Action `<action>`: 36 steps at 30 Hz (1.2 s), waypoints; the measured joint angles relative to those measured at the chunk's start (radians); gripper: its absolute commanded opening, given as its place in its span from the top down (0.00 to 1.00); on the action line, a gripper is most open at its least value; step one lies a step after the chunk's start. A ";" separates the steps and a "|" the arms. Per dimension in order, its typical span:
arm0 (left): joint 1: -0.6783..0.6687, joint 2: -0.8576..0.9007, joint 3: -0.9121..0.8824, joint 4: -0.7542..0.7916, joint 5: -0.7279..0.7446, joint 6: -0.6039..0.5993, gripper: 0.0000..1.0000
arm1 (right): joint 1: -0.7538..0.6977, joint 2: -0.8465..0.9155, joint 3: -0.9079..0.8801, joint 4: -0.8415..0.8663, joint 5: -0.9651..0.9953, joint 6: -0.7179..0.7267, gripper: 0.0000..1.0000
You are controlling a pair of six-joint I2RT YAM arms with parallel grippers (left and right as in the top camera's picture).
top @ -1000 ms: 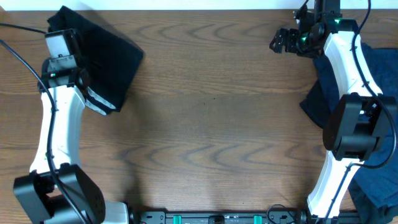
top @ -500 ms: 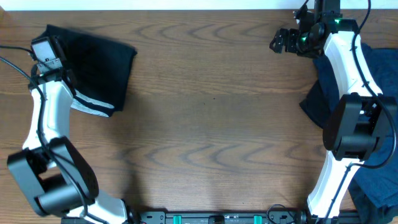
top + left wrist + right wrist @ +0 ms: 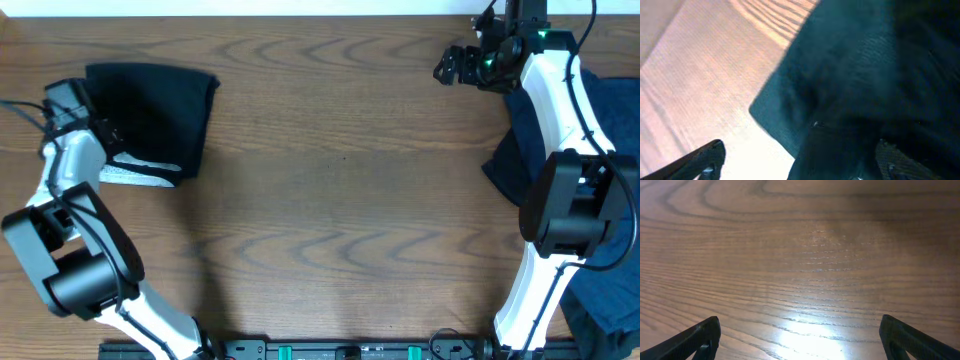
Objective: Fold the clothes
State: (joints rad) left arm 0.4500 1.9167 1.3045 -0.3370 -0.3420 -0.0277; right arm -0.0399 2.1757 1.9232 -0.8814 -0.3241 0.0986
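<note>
Looks like one fold finished, folded black garment lying at the table's far-left corner beneath the wide-open left gripper, right gripper equally open over bare wood; next, probably more work with the left gripper on the black garment's left side.

glare on table, blurred left-wrist close-up

**Operator A:** Can I log any text, label, brand or number from this station?

**Operator B:** None that I can read in any of my three views. The white strip on the black garment is too small for me to resolve print. The desk shows wood grain only. The green lights on the right arm form no characters.
</note>
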 measured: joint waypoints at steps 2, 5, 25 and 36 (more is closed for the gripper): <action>0.007 -0.039 0.000 -0.003 0.001 -0.003 0.02 | 0.000 0.000 0.000 0.000 0.000 0.000 0.01; 0.006 -0.126 0.000 -0.003 0.026 -0.021 0.46 | 0.000 0.000 0.000 0.000 0.000 0.000 0.01; 0.077 -0.025 0.025 -0.034 0.317 -0.074 0.70 | 0.000 0.000 0.000 0.000 0.000 0.000 0.01; 0.157 0.124 0.025 -0.005 0.332 -0.077 0.70 | 0.000 0.000 0.000 0.000 0.000 0.000 0.01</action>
State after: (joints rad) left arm 0.6067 2.0403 1.3296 -0.3424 -0.0097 -0.1043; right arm -0.0399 2.1757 1.9232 -0.8818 -0.3241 0.0986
